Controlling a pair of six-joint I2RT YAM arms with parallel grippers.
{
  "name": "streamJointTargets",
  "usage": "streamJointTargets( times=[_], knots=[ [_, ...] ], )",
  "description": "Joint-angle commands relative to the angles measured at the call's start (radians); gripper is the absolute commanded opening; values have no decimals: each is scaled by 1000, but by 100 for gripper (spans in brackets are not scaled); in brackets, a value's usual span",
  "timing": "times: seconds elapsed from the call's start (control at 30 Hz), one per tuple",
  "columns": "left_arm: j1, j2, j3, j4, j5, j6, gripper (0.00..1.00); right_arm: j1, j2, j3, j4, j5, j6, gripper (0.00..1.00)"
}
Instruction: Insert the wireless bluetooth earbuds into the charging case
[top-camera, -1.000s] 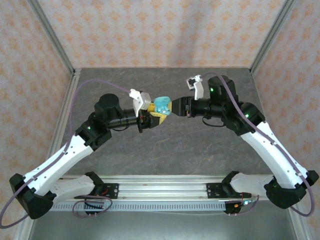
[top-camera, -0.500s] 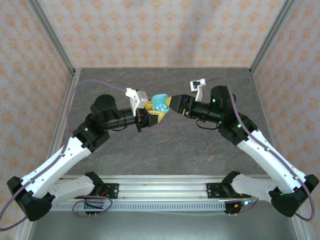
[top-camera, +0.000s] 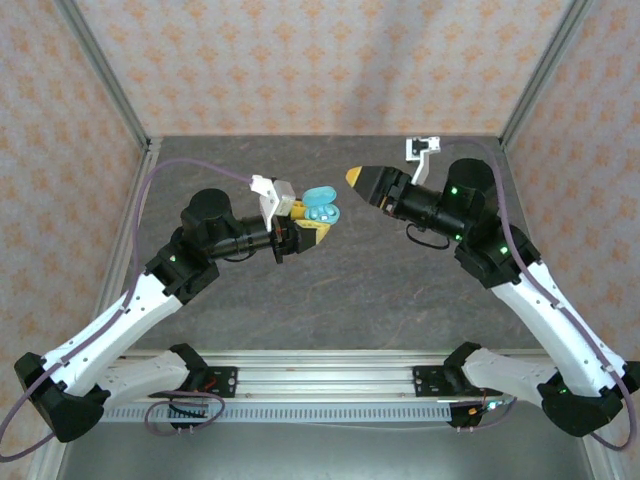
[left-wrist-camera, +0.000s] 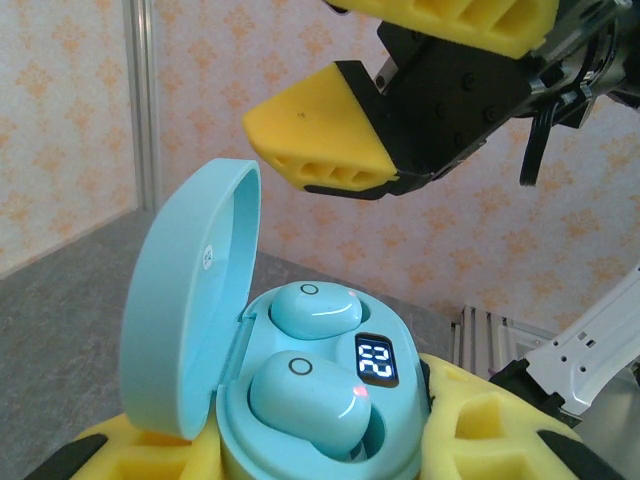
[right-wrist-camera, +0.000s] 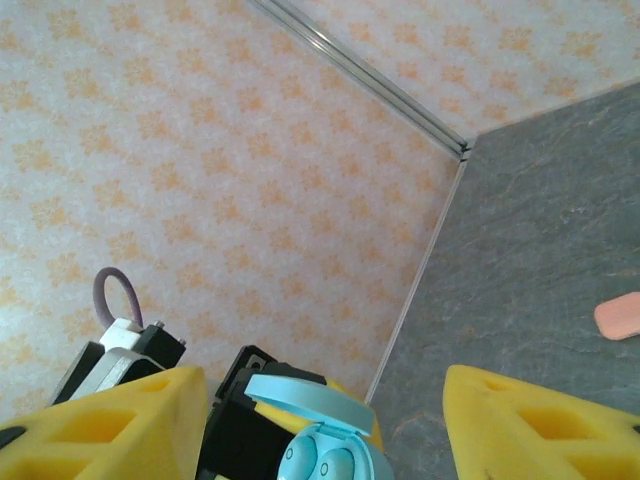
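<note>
Apparently the teal half of the job was done. The left gripper had its jaws pinched on the base of the light teal charging case, held clear above the middle of the tabletop. The case's lid stood open. Both teal earbuds sat down in their wells, beside a lit display. What remained for this case looked to be closing the lid.

To the right, toward the tabletop's back edge, the right gripper hung apart from the case. Its jaws were spread wide, holding and touching nothing.

In the right wrist view, a small coral-pink thing lay on the tabletop, well apart from the case. It was too cropped to name, so the state of the coral earbuds could not be judged.
</note>
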Motion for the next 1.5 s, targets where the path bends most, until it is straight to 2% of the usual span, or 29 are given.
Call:
streamJointTargets(
  times=[0.0, 0.13, 0.4, 0.73, 1.0, 1.33, 1.47],
  knots=[
    [-6, 4, 31, 47, 16, -7, 0, -5, 44, 39, -30, 0, -11, 68],
    [-7, 6, 34, 42, 18, -2, 0, -4, 85, 42, -11, -31, 22, 71],
    [-7, 6, 32, 45, 13, -2, 0, -4, 118, 25, -10, -101, 60, 72],
    [-6, 15, 33, 58, -8, -7, 0, -4, 39, -74, -38, -167, 92, 72],
    [-6, 12, 35, 51, -13, -5, 0, -4, 34, -103, -9, -196, 137, 72],
    [-6, 17, 33, 67, -17, -17, 0, -3, 35, -191, 163, -249, 268, 71],
    [-6, 29, 40, 74, -12, -25, 0, 1, 37, -214, 224, -265, 310, 68]
  ],
)
